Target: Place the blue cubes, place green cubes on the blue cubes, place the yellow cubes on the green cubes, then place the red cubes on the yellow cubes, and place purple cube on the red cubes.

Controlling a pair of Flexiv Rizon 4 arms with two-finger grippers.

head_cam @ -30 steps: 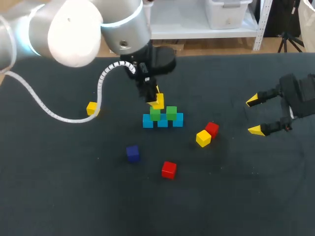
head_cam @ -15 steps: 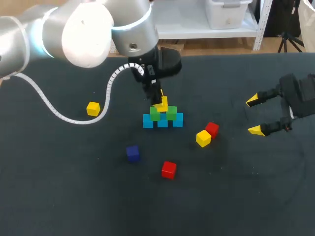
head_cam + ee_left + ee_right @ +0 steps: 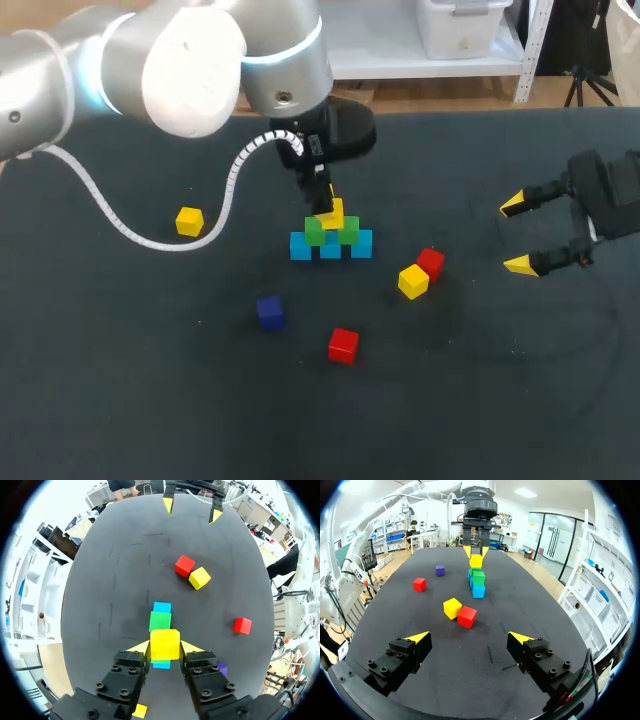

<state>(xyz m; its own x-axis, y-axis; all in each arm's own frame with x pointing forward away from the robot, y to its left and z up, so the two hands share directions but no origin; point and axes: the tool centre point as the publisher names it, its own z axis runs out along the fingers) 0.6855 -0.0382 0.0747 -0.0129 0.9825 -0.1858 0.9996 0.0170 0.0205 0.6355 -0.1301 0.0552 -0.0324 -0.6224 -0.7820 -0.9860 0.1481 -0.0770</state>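
Three light blue cubes [image 3: 330, 247] stand in a row at mid-table with two green cubes [image 3: 348, 229] on top. My left gripper [image 3: 327, 208] is shut on a yellow cube [image 3: 332, 213], held just over the seam between the greens; whether it touches them I cannot tell. The left wrist view shows that yellow cube [image 3: 165, 644] clamped between both fingers, with a green cube [image 3: 160, 621] and a blue cube [image 3: 162, 607] ahead of it. My right gripper [image 3: 524, 235] hangs open and empty at the table's right. From it I see the held yellow cube [image 3: 476, 560] above the stack.
Loose cubes lie around the stack: a yellow cube [image 3: 413, 281] touching a red cube [image 3: 431, 263] to its right, another red cube [image 3: 343, 345] in front, a purple cube [image 3: 269, 311] front left, and a yellow cube [image 3: 189, 221] far left under the arm's cable.
My left gripper has carried the yellow cube rightward from over the left green cube to the middle of the stack. The right arm has stayed still.
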